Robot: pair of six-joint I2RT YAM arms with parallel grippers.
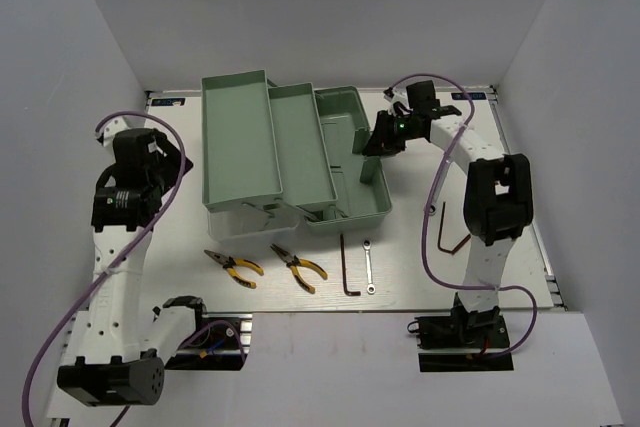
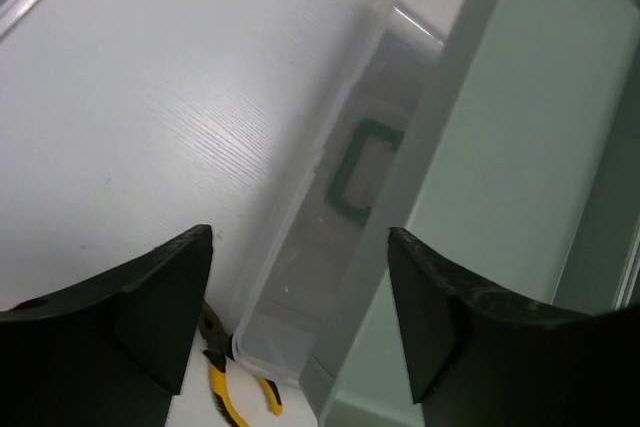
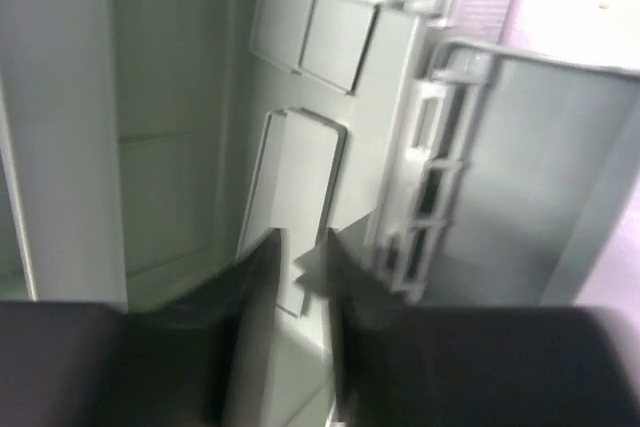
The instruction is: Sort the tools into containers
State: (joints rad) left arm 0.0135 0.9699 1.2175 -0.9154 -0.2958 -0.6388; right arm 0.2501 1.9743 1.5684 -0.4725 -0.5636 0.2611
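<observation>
Top external view: a white table [image 1: 400, 282] stands inside an enclosure of plain white walls [image 1: 60, 67], with a metal strip along its far edge. The mint-green toolbox [image 1: 350, 215] sits at upper centre of the frame, its trays [image 1: 240, 142] fanned out to the left of the base bin [image 1: 345, 117]. Below it, in a row on the bare surface, lie two yellow-handled pliers [image 1: 235, 265], a black hex key [image 1: 347, 267] and a silver wrench [image 1: 369, 267], all apart from one another. A reddish-brown hex key [image 1: 447, 232] lies right of centre, beside the right arm. The left gripper [image 1: 172, 165] is at the left of the frame, just beside the trays. The right gripper [image 1: 368, 147] is over the right rim of the base bin. Left wrist view: the black fingers [image 2: 150, 317] are spread wide with nothing between them. Beyond them are white table [image 2: 150, 127], the translucent lid [image 2: 330, 207] and a green tray wall [image 2: 520, 147], and one pair of pliers [image 2: 235, 392] shows at the bottom edge. Right wrist view: the picture is blurred. The dark fingers [image 3: 245, 297] stand close together with a narrow gap over the pale green interior of the toolbox [image 3: 170, 97]. Whether they pinch anything cannot be told.
</observation>
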